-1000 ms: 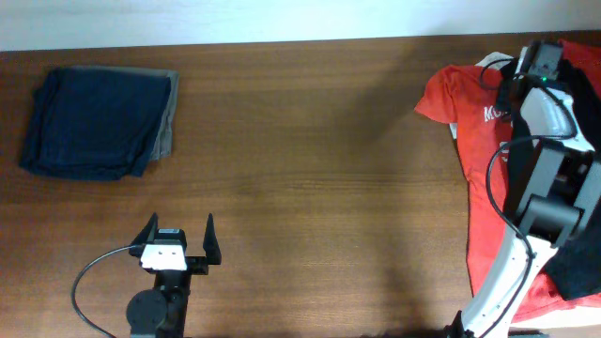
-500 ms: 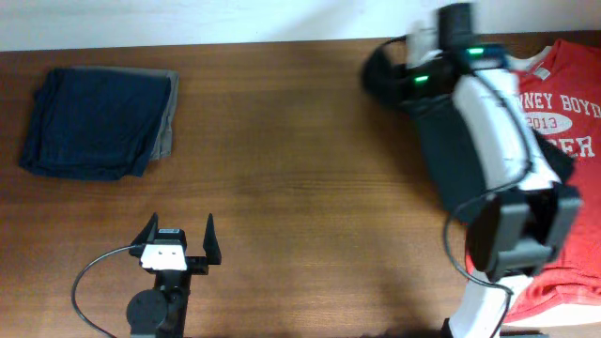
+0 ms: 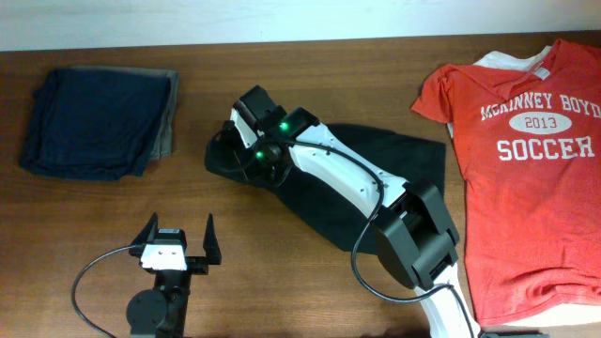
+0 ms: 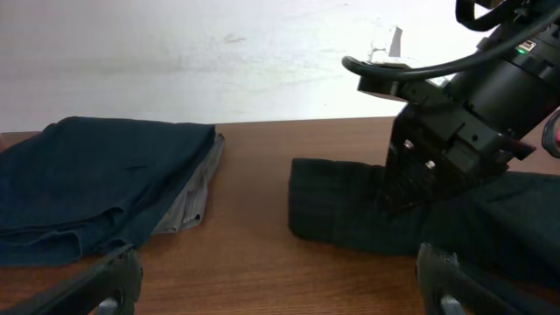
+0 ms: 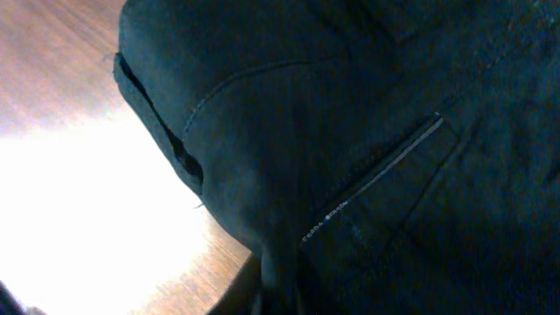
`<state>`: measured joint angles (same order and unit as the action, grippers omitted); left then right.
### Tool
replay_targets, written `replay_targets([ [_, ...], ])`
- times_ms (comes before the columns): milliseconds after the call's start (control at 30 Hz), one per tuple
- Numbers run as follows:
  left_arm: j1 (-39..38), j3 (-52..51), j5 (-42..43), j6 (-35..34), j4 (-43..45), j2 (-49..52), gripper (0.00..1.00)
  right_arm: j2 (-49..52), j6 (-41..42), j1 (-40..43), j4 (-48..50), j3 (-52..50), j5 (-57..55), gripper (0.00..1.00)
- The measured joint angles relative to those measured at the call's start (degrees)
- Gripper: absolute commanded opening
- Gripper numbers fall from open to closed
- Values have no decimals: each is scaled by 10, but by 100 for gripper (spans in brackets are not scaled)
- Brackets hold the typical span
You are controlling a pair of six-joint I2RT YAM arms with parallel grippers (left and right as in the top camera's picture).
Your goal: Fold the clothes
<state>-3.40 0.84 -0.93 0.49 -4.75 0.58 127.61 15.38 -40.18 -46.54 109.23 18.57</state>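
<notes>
The black shorts point(image 3: 408, 155) lie spread on the middle of the table, running from centre-left towards the red T-shirt. My right gripper point(image 3: 255, 158) is at their left end, low over the table and shut on a pinch of the fabric. In the right wrist view the shorts point(image 5: 289, 114) fill the frame, with a seam and pocket edge showing, and the fingers point(image 5: 280, 284) hold a fold. The left wrist view shows the shorts point(image 4: 341, 210) and the right gripper point(image 4: 420, 179) ahead. My left gripper point(image 3: 178, 235) is open and empty near the front edge, apart from the shorts.
A red T-shirt point(image 3: 526, 160) with white SOCCER 2013 lettering lies flat at the right edge. Folded navy-blue and grey garments point(image 3: 94, 117) sit at the back left and also show in the left wrist view point(image 4: 96, 179). A white wall is behind the table.
My right arm has swung from the far right, over the red T-shirt, to centre-left, dragging the black shorts onto the table's middle. The T-shirt is now uncovered. The left arm has not moved.
</notes>
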Motion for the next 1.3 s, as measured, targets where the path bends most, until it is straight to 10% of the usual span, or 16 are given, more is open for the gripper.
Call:
replay_targets([
  [167, 0, 0, 0, 0, 0, 0, 99, 0, 7, 0, 3, 0, 15, 74],
  [300, 0, 0, 0, 0, 0, 0, 99, 1, 4, 19, -11, 33, 68, 88],
  [600, 0, 0, 0, 0, 0, 0, 99, -26, 2, 231, -329, 181, -16, 75],
  [733, 0, 0, 0, 0, 0, 0, 99, -26, -36, 353, -351, 180, -70, 4],
  [967, 0, 0, 0, 0, 0, 0, 99, -26, -65, 437, -377, 104, -94, 5],
  [1133, 0, 0, 0, 0, 0, 0, 99, -25, -107, 437, -290, 18, -137, 41],
  [1300, 0, 0, 0, 0, 0, 0, 99, -25, -144, 447, -247, 7, -147, 49],
])
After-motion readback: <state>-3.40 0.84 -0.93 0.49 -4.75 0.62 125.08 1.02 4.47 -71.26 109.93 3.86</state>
